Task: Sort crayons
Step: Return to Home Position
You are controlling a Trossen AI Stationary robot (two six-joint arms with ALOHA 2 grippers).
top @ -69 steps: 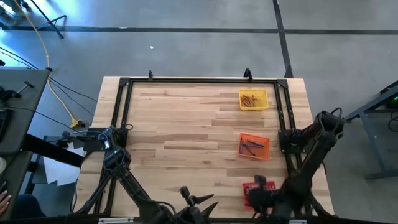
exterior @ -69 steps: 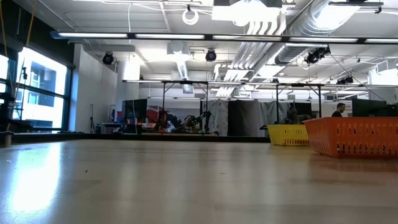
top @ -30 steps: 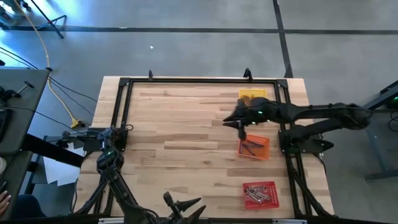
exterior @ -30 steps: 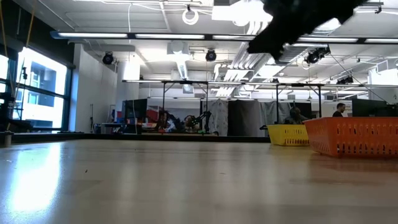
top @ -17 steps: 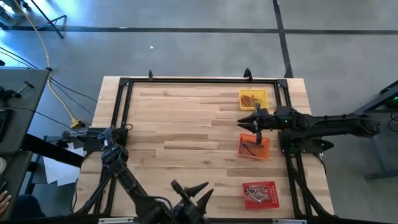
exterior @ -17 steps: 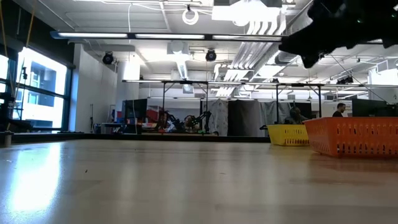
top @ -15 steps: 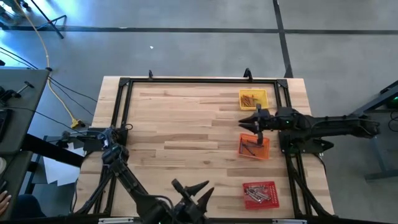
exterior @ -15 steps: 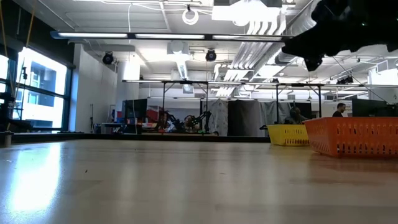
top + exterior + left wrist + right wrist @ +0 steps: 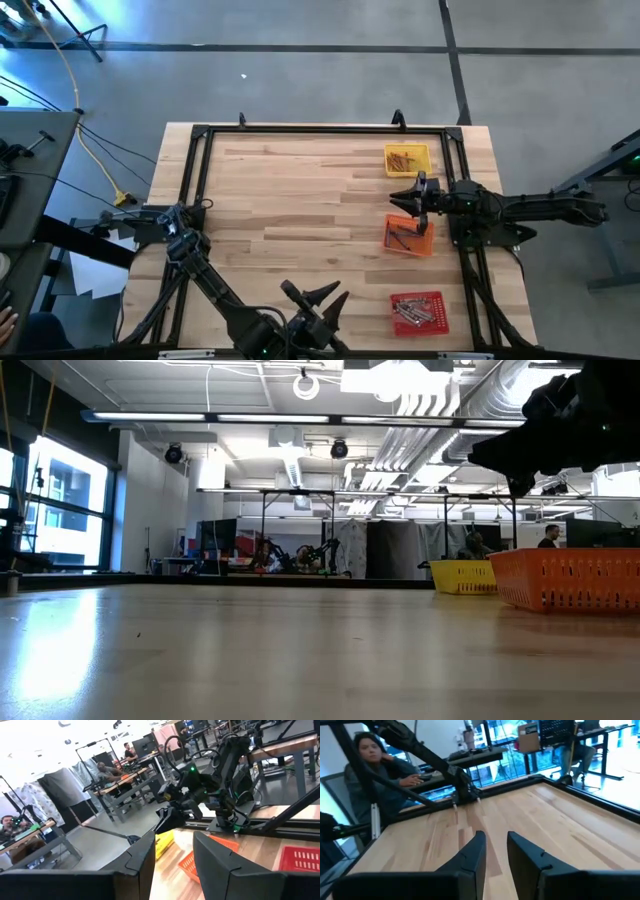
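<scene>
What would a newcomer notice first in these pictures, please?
Three mesh trays line the table's right side: yellow tray with orange crayons farthest, orange tray with dark crayons midway, red tray with grey crayons nearest. The right gripper hangs open above, between the yellow and orange trays; the left gripper waits open at the near edge.

Wooden bench (image 9: 300,210) edged by a black frame (image 9: 320,128). Yellow tray (image 9: 407,173), orange tray (image 9: 392,242) and red tray (image 9: 416,295) line its right side. A seated person (image 9: 357,782) beyond.

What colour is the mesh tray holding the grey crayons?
Red square mesh tray, clearest in the high view.
</scene>
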